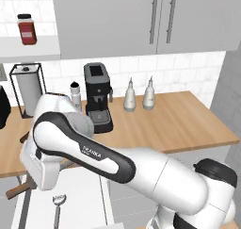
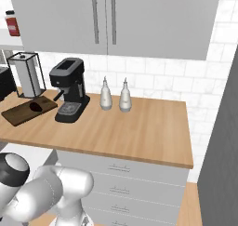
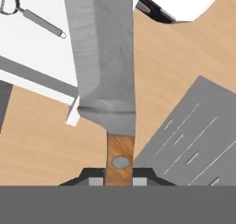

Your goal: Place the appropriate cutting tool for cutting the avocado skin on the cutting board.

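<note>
A simulated kitchen: the gripper (image 3: 119, 180) is closed on the wooden handle of the knife (image 3: 105, 61), its two dark fingertips (image 3: 94, 181) pressed against either side of the handle just behind the rivet. In the hand view the broad silver blade runs straight away from the fingers, held above the floor with nothing touching it.

From the left base view the white arm folds low toward the near left, and the brown end of the knife handle pokes out beneath the hand, below the front edge of the counter (image 1: 188, 124). The grey metal peeler (image 1: 57, 209) lies on a white surface just beside and below it.

The cutting board (image 2: 29, 109) rests at the counter's left end, near the back wall, with the dark avocado (image 2: 35, 107) sitting on it, toward the board's right half. The black coffee machine (image 2: 69, 89) stands just right of the board, and a paper towel holder (image 2: 27, 74) stands behind it. Two pale bottles (image 2: 115, 96) stand side by side farther right along the wall.
</note>
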Robot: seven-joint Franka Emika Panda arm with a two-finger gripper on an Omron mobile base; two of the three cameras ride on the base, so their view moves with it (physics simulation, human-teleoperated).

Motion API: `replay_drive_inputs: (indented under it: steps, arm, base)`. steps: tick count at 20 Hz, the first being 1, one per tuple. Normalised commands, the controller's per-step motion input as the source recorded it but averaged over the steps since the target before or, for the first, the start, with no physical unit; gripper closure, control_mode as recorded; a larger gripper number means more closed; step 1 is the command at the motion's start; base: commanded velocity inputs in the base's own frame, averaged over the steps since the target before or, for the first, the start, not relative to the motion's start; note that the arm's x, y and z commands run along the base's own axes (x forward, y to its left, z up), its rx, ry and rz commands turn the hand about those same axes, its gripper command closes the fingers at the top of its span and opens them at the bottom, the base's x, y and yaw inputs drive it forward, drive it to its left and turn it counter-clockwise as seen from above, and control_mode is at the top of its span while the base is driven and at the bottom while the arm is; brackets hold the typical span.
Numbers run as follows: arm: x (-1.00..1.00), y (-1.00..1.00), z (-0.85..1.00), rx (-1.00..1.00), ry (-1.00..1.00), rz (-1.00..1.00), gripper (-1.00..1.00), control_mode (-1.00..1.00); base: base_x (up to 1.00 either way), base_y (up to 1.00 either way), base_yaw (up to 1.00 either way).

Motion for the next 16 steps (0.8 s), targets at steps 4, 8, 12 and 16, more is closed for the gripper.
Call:
replay_drive_inputs:
  steps: [4, 8, 12, 16]
  arm:
    - [0.71, 0.53, 0.41, -0.15, -0.05, -0.07, 1.00, -1.00]
    - [0.65, 0.15, 0.14, -0.09, -0.07, -0.04, 1.00, -1.00]
    - [0.66, 0.00, 0.00, -0.02, -0.08, -0.02, 1.00, -1.00]
    - [0.71, 0.00, -0.02, 0.00, -0.02, -0.02, 1.00, -1.00]
  base:
    - [0.00, 0.00, 0.00]
    - [0.00, 0.00, 0.00]
    - [0.00, 0.00, 0.00]
    - [0.00, 0.00, 0.00]
